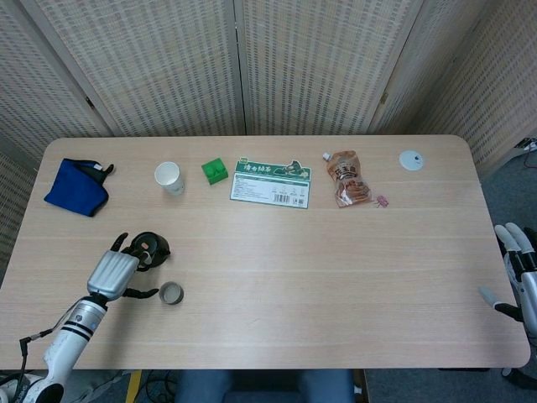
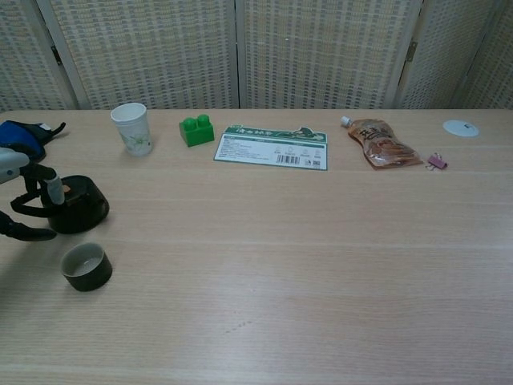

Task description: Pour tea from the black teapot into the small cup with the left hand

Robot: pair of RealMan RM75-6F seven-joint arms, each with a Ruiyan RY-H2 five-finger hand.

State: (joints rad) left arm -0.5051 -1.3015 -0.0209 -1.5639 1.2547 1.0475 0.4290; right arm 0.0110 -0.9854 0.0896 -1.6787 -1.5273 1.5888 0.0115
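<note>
The black teapot (image 1: 149, 248) stands upright on the table near the left front, also seen as the teapot (image 2: 76, 205) in the chest view. The small dark cup (image 1: 171, 293) sits just in front of it and to its right; in the chest view the cup (image 2: 86, 266) is upright and apart from the pot. My left hand (image 1: 113, 270) is at the teapot's left side, fingers (image 2: 52, 189) spread and curved around the handle side. I cannot tell whether they grip it. My right hand (image 1: 516, 273) hangs beyond the table's right edge, fingers apart, holding nothing.
Along the back stand a blue cloth (image 1: 75, 186), a white paper cup (image 1: 169, 177), a green block (image 1: 215, 171), a green-and-white card (image 1: 272, 182), a brown pouch (image 1: 346, 178), a pink clip (image 1: 382, 201) and a white disc (image 1: 411, 159).
</note>
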